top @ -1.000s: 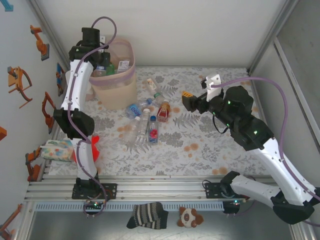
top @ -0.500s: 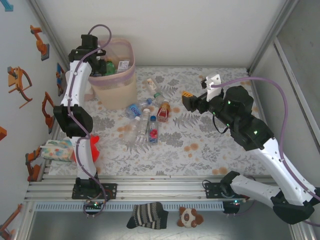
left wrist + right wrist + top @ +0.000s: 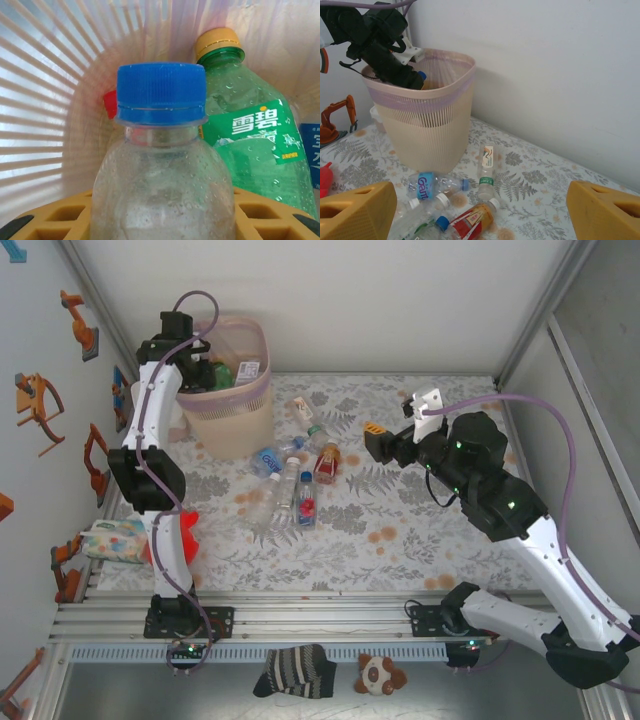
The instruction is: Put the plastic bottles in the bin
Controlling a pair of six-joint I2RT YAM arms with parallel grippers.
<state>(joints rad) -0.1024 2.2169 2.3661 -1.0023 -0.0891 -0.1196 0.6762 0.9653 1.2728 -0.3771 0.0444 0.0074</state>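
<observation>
**Step in hand:** The left hand (image 3: pixel 160 222) is gripping a clear bottle (image 3: pixel 162 170) by its body, the yellow fingers (image 3: pixel 47 220) closing on either side of it. The hand is reaching into the mouth of the bin (image 3: pixel 235 418), at its left rim. I judge this to be the release of this bottle.

**Doing it well:**
- The fingers are best opened wide in one move, so the bottle is falling free rather than dragging on a pad.
- The bottle should already be below the rim before it is let go.
- The hand should be lifting straight out afterwards, keeping off the pink liner folded over the rim.
- A green bottle (image 3: pixel 250 145) is standing just beyond and to the right, and a red cap (image 3: pixel 110 103) is showing behind, so a drop into the gap on the left looks cleanest.

**Orientation:** The held bottle is pointing its blue cap (image 3: pixel 161 92) toward the bin's ribbed wall. Its long axis is running roughly across the hand's reach, angled into the bin.

**Remaining items:** Several loose bottles (image 3: pixel 295 475) are lying on their sides on the tabletop (image 3: pixel 400 530), just in front of the bin, with their axes pointing in mixed directions.

**Right hand:** The right hand (image 3: pixel 480 212) is hovering with its jaws wide apart and nothing between them, right of the loose bottles.
</observation>
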